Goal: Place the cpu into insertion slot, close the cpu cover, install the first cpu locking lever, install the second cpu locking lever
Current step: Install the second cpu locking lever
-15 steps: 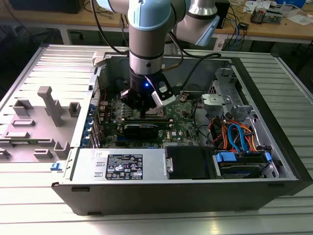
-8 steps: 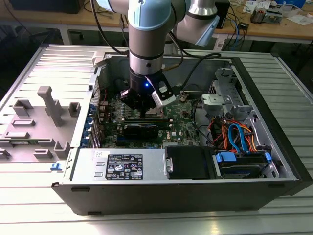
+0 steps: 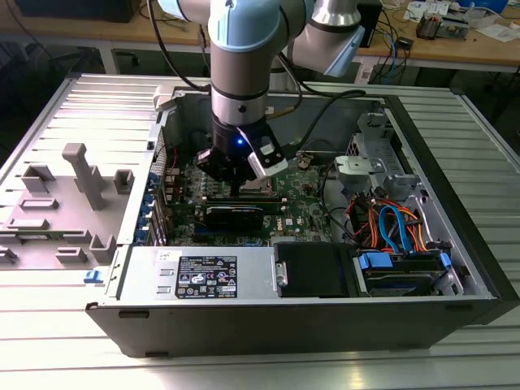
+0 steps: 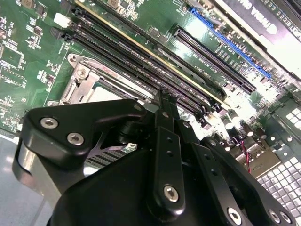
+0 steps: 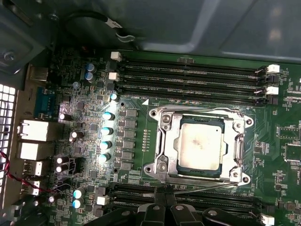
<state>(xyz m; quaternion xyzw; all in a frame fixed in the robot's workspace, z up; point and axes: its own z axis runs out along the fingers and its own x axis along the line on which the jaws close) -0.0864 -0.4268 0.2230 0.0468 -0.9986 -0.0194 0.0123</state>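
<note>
The cpu (image 5: 201, 147) lies flat in the insertion slot (image 5: 162, 165) on the green motherboard, its pale metal top showing through the window of the cpu cover (image 5: 175, 139). The silver cover lies down over the chip. A thin metal locking lever (image 5: 207, 185) runs along the socket's edge closest to my gripper (image 5: 163, 194). The black fingers (image 4: 163, 100) come together in a narrow tip just beside the socket (image 4: 87, 84), between it and the long black memory slots (image 4: 141, 61). In the exterior view the gripper (image 3: 238, 185) reaches down into the open computer case.
Black memory slots (image 5: 188, 77) flank the socket on both sides. A row of capacitors (image 5: 107, 136) stands beside it. Case walls (image 3: 154, 154), a black graphics card (image 3: 234, 215), a power supply (image 3: 203, 272) and bundled cables (image 3: 390, 223) surround the board. A grey fixture (image 3: 77, 175) sits outside the case.
</note>
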